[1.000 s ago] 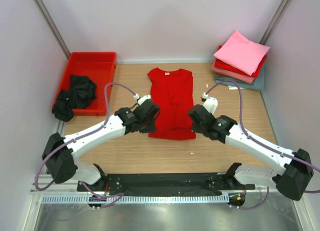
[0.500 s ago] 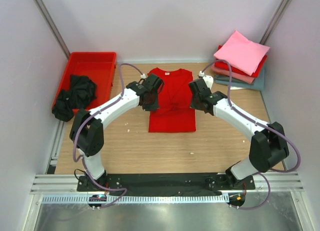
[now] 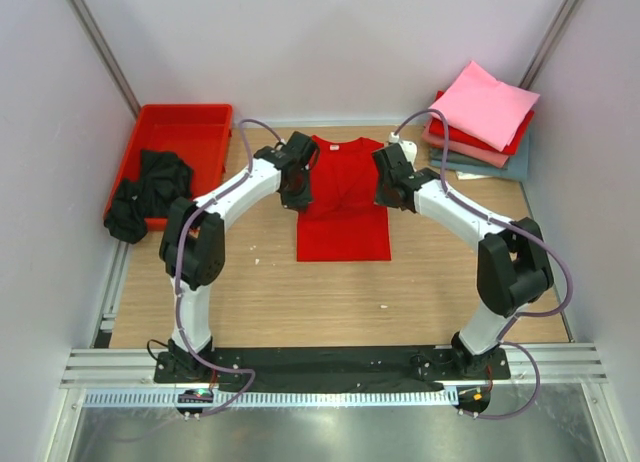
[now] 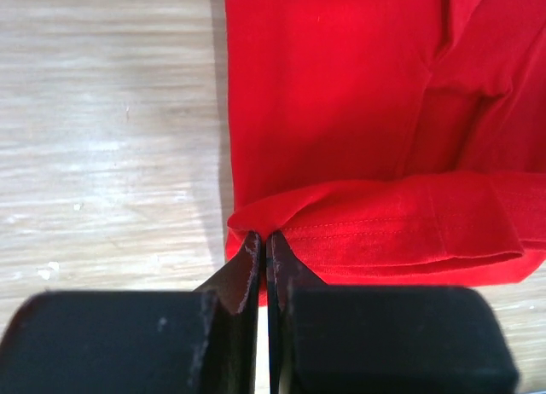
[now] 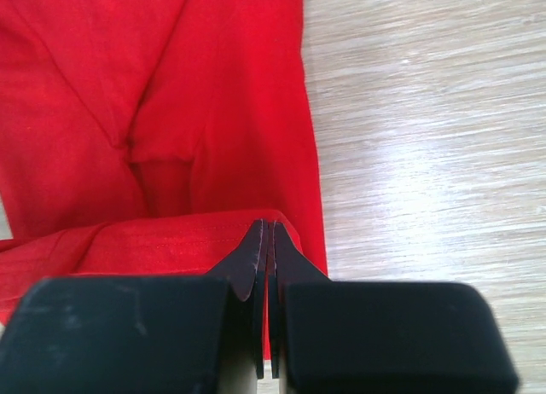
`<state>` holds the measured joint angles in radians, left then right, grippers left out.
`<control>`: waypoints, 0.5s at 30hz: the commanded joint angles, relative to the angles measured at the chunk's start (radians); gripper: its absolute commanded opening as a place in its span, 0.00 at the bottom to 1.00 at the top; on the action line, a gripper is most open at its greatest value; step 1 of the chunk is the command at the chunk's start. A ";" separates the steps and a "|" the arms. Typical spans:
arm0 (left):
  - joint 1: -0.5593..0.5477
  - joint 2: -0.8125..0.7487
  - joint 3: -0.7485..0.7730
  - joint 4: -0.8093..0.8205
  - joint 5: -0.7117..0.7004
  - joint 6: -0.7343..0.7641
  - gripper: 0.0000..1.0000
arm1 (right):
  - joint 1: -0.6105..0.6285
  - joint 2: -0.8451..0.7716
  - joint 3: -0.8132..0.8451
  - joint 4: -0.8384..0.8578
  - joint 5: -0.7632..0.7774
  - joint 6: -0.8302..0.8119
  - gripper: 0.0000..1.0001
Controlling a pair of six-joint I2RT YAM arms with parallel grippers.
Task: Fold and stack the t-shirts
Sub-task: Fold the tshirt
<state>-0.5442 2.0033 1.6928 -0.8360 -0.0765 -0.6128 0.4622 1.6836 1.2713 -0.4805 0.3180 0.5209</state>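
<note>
Two-arm grasp on a cloth hem. A bright red t-shirt [image 3: 343, 207] of soft, matte knit lies in the middle of the pale wood-grain table [image 3: 260, 292], collar towards the far wall, its sides turned in so the outline is a narrow rectangle. The left gripper [image 4: 263, 240] and right gripper [image 5: 267, 228] each have their thin black jaws pressed together on the stitched hem [image 4: 401, 228], one at the shirt's left edge and one at its right. The hem is lifted as a doubled band above the shirt's body, where diagonal creases meet. The left arm [image 3: 230, 197] and right arm [image 3: 460, 212] both reach far forward and curve inward, elbows out, forming an arch over the table with the wrists facing each other across the cloth. At far left a rigid, glossy red plastic tray [image 3: 200, 117] holds a crumpled black t-shirt [image 3: 150, 187] that spills over its near rim. At far right stands a stack [image 3: 480, 132] of folded shirts, with a pink shirt [image 3: 485, 102] on top, then red and salmon, and a grey-blue one lowest.
</note>
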 commanded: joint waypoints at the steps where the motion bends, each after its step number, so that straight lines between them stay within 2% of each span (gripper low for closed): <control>1: 0.016 0.034 0.079 -0.032 0.021 0.041 0.01 | -0.017 0.001 0.039 0.026 0.023 -0.016 0.01; 12: 0.041 0.167 0.205 -0.055 0.046 0.054 0.01 | -0.042 0.103 0.056 0.060 0.030 -0.018 0.01; 15: 0.055 0.230 0.281 -0.098 0.041 0.058 0.06 | -0.059 0.166 0.100 0.056 0.041 -0.022 0.01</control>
<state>-0.5159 2.1868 1.8935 -0.8864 -0.0391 -0.5831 0.4244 1.8069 1.3014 -0.4568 0.3202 0.5182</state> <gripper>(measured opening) 0.046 0.026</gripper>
